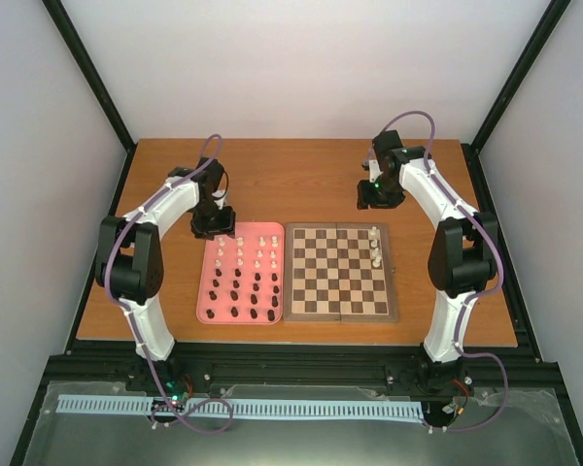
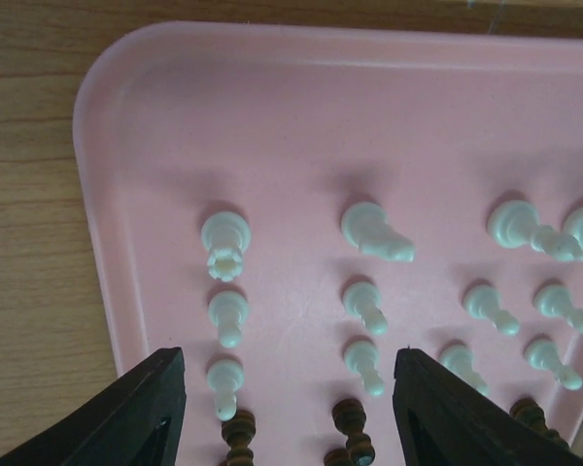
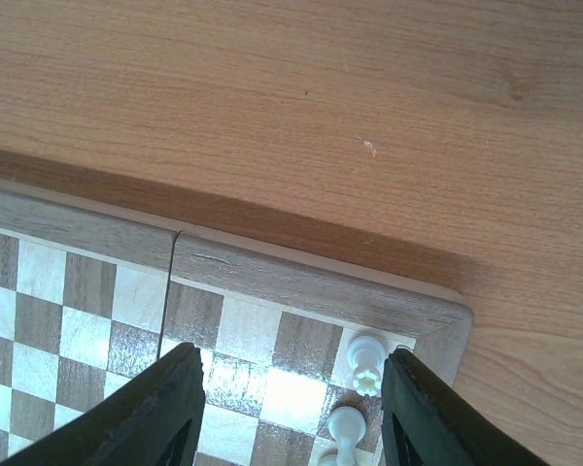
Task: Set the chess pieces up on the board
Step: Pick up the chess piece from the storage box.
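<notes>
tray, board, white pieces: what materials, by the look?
Tray: likely matte pink plastic, with a moulded rounded rim. Board: wood, visible grain, slight sheen on the squares. White pieces: probably plastic, smooth and uniformly pale; not certain.

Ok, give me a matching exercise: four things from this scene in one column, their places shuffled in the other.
1 left gripper
2 right gripper
3 dark pieces
4 board

A near rows of the pink tray
B on the table, right of the tray
C above the tray's far white pieces
D by the board's far right corner

Pairs: 1-C, 2-D, 3-A, 4-B.
</notes>
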`<state>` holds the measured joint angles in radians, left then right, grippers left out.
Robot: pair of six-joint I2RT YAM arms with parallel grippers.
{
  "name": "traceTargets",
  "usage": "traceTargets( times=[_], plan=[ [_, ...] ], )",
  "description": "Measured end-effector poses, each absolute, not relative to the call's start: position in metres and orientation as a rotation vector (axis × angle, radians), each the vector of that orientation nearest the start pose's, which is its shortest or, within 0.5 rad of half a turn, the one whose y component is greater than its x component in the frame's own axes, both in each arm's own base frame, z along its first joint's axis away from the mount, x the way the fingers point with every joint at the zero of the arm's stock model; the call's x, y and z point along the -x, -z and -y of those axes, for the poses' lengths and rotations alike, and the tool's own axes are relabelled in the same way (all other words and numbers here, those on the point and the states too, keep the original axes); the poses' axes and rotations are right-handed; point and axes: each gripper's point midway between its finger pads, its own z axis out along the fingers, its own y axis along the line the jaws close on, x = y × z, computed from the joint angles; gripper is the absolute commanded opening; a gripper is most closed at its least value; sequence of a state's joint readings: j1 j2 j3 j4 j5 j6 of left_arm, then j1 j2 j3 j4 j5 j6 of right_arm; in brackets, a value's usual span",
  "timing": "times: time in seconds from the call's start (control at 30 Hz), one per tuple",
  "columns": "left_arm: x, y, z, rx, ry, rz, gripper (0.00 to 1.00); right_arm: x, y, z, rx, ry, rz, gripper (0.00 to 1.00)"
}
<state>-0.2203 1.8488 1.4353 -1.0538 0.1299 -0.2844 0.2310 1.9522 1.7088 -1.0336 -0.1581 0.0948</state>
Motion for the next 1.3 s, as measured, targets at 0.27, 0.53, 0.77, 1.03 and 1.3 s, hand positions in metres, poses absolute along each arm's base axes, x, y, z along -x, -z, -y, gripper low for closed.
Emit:
traceTargets(
  times=[0.27,0.53,0.77,1.03,1.3],
  plan=[
    [-0.359,-0.064,0.095,0.122,0.202,-3.08,0.6,-0.422,-0.124,-0.127,0.229,-0.29,-2.859,0.5],
    [-0.363,-0.046,0.087,0.166,0.187,-3.111,0.46,-0.421,-0.124,-0.127,0.229,-0.291,-2.862,0.5],
    [-0.366,-0.037,0.086,0.176,0.183,-3.126,0.36,-0.421,-0.123,-0.127,0.229,-0.29,-2.865,0.5],
    [-0.374,-0.031,0.087,0.179,0.182,-3.126,0.29,-0.42,-0.123,-0.127,0.229,-0.29,-2.867,0.5],
    [-0.379,-0.03,0.088,0.181,0.179,-3.12,0.15,-0.418,-0.121,-0.126,0.229,-0.289,-2.876,0.5]
  ],
)
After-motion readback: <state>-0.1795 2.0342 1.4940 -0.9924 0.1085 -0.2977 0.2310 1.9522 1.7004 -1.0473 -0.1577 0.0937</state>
